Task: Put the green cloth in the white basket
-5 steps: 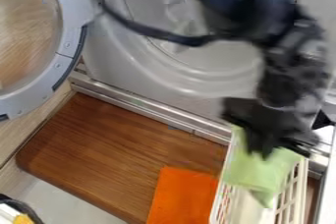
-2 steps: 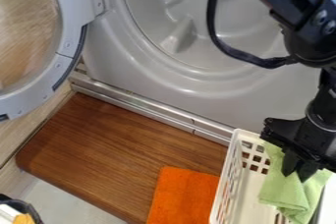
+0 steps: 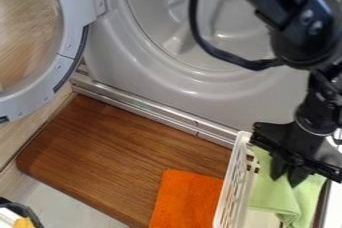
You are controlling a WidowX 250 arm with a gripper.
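At the lower right, my gripper [image 3: 288,176] points down over the white basket [image 3: 235,188], shut on the top of the green cloth [image 3: 284,203]. The cloth hangs in loose folds below the fingertips and covers much of the basket's inside and right part. Whether its lower end touches the basket floor I cannot tell.
An orange cloth [image 3: 185,199] lies on the brown wooden board [image 3: 113,154], left of the basket. Behind stands a grey machine front with a round opening, its round door [image 3: 70,27] swung out at the left. A dark-rimmed container [image 3: 27,213] sits at the lower left corner.
Over the last second the gripper and green cloth have gone right and down, then slightly back left since the middle frame. The cloth has stayed in the grip; the basket looks unmoved.
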